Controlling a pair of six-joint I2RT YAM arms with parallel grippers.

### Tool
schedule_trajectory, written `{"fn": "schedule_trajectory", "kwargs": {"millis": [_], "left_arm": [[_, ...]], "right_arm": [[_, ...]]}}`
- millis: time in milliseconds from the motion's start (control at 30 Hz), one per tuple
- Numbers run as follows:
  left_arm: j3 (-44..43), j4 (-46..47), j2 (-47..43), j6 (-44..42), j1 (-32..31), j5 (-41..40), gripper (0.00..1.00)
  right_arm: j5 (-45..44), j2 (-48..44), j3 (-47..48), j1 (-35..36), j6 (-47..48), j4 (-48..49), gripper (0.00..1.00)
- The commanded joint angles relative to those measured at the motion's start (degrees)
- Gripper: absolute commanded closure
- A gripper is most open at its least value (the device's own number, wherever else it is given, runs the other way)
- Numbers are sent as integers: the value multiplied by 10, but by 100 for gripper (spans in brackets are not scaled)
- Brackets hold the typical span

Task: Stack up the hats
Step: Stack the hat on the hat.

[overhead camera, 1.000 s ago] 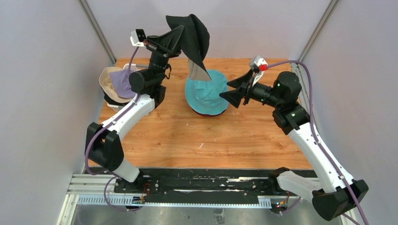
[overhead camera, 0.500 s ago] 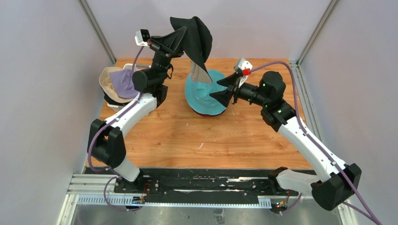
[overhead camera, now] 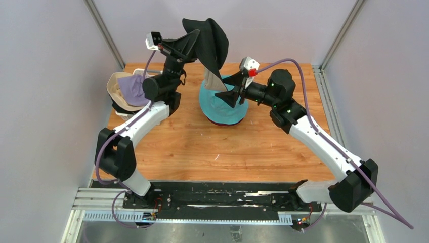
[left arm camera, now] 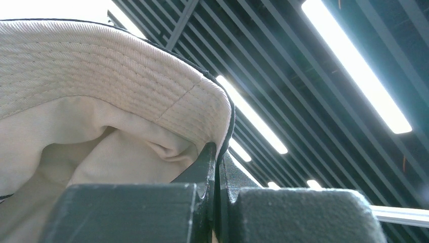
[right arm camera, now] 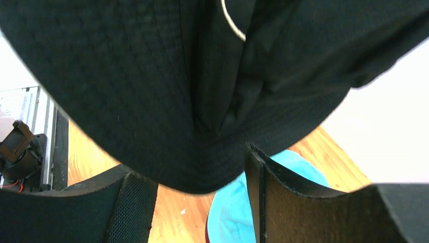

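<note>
My left gripper (overhead camera: 196, 38) is shut on the brim of a black hat (overhead camera: 210, 43) with a beige lining, and holds it high over the table's back middle. In the left wrist view the beige lining (left arm camera: 101, 86) fills the left side above the shut jaws. The hat's lower edge hangs over a teal hat (overhead camera: 221, 104) that sits on a maroon hat (overhead camera: 222, 122). My right gripper (overhead camera: 228, 90) is open at the hanging hat's lower edge. In the right wrist view the black hat (right arm camera: 192, 76) hangs between the open fingers (right arm camera: 263, 192), the teal hat (right arm camera: 238, 212) below.
A white lattice basket (overhead camera: 121, 109) stands at the table's left edge with a beige hat (overhead camera: 117, 86) and a lavender hat (overhead camera: 134, 88) in it. The wooden table (overhead camera: 212, 152) has grey walls round it.
My right arm has swung left and forward, bringing its open gripper from beside the teal hat up to the hanging black hat's lower edge. My left gripper holds the hat about where it was.
</note>
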State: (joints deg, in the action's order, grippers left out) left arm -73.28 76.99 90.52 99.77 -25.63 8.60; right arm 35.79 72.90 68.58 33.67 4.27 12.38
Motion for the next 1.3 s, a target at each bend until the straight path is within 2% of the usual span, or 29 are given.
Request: {"fn": "schedule_trajectory", "kwargs": {"millis": [0, 67, 167, 300, 333, 400, 600, 900, 1167, 1267], "left_arm": [[-7, 35, 9, 13, 4, 3, 100], [-7, 38, 11, 16, 4, 3, 100], [-9, 40, 15, 18, 4, 1, 100], [-14, 45, 22, 27, 6, -2, 100], [-15, 45, 22, 28, 6, -1, 100], [-17, 46, 22, 29, 8, -1, 100], [6, 40, 11, 29, 17, -5, 100], [64, 21, -14, 16, 30, -5, 100], [102, 7, -24, 18, 44, -11, 100], [119, -7, -33, 16, 52, -13, 100]], "right_arm": [[7, 24, 38, 19, 13, 38, 41], [9, 35, 46, 25, 12, 41, 43], [11, 51, 58, 33, 17, 39, 54], [-9, 58, 63, 38, 29, 29, 96], [-14, 57, 62, 39, 32, 27, 99], [-32, 52, 58, 40, 43, 24, 99], [-163, 6, 23, 45, 77, 47, 99], [-350, -22, 17, 63, 191, 58, 99], [-495, -17, -9, 104, 317, 152, 100], [-534, -14, -22, 110, 367, 218, 100]]}}
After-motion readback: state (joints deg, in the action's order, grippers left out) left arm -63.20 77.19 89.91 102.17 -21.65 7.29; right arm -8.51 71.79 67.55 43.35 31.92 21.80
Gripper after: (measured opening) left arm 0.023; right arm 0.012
